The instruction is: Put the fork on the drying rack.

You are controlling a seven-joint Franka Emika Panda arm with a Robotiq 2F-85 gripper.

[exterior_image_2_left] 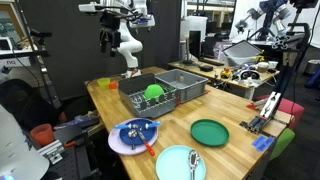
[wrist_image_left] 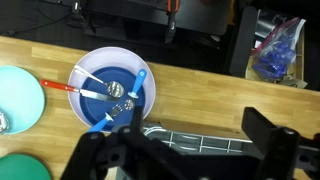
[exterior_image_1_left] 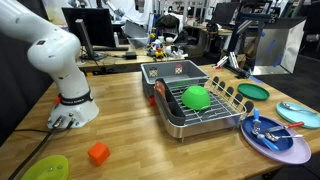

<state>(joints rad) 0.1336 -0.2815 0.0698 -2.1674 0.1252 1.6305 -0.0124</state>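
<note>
1. My claw hangs high above the bench, its fingers spread wide apart with nothing between them.
2. The blue plate sits near the bench's front edge, just beside the rack.
3. Cutlery with blue and orange handles lies on that plate. The fork is among it, though I cannot tell which piece it is.
4. The rack holds a green bowl, and no cutlery shows on it.
5. A grey bin touches the rack's far side.
</note>
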